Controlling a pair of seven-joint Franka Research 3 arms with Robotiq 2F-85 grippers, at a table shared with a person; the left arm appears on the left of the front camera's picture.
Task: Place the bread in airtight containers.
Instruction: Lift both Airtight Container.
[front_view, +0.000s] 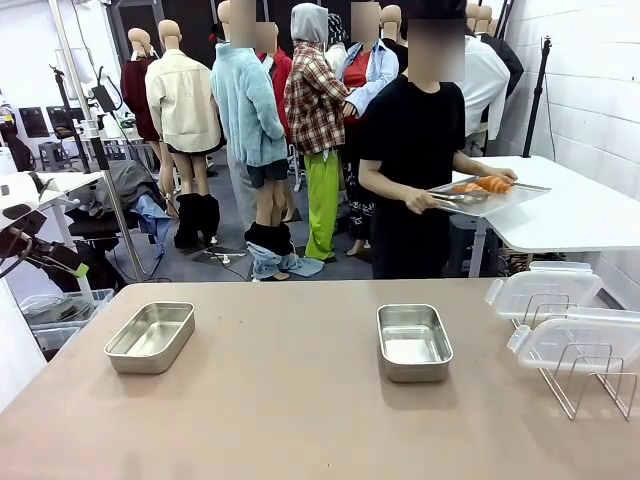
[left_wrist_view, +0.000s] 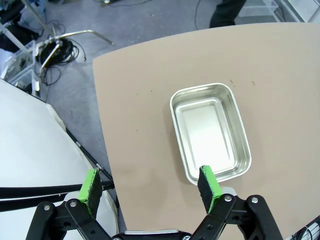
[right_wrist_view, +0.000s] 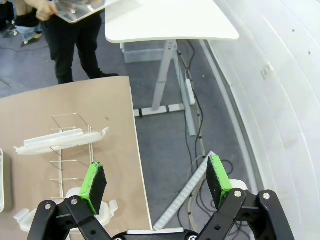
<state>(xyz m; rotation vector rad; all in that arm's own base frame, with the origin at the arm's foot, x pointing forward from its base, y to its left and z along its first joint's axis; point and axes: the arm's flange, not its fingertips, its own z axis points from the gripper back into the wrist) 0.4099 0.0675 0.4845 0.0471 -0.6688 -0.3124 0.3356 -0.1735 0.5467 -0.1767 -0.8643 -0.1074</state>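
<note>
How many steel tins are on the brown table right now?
2. The left tin sits near the left edge of the table; the right tin sits right of the middle, left of the wire rack. Both are open and empty.

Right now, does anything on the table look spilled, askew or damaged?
Nothing stands out. The left tin and right tin sit flat, open and empty; the clear lids rest on the wire rack; the bread lies on the tray the person holds.
</note>
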